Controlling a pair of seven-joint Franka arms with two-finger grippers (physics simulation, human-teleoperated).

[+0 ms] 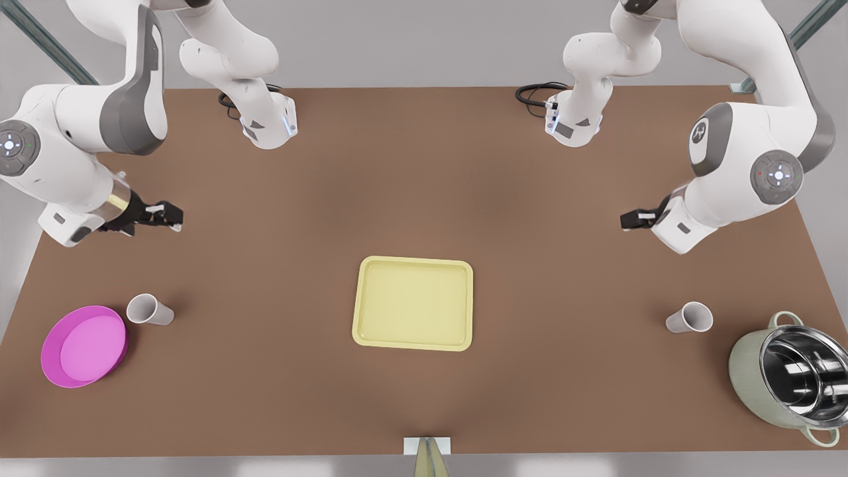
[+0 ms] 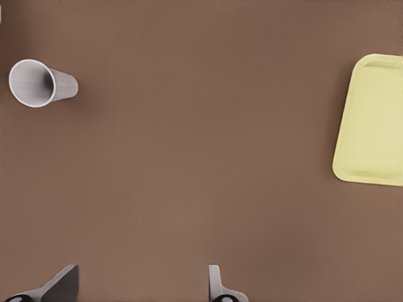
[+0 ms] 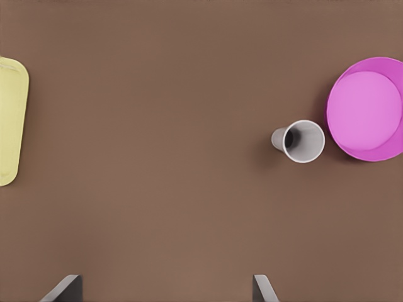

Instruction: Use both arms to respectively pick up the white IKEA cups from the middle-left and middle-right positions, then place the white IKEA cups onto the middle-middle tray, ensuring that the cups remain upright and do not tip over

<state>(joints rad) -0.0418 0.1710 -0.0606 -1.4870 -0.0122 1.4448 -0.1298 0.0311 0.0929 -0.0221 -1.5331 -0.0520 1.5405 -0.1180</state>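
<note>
A pink round bowl (image 1: 83,346) sits on the brown desk (image 1: 278,397) near the corner at the front view's left, upright and empty. At the opposite corner, on the front view's right, stands a large steel pot (image 1: 792,377) with a pale green outside, two loop handles and a shiny interior. Black cables (image 1: 533,93) coil at the desk's far edge.

Two white cups (image 1: 150,309) (image 1: 689,318), one tray (image 1: 414,303), one bowl (image 1: 84,345), one pot (image 1: 792,378).
</note>
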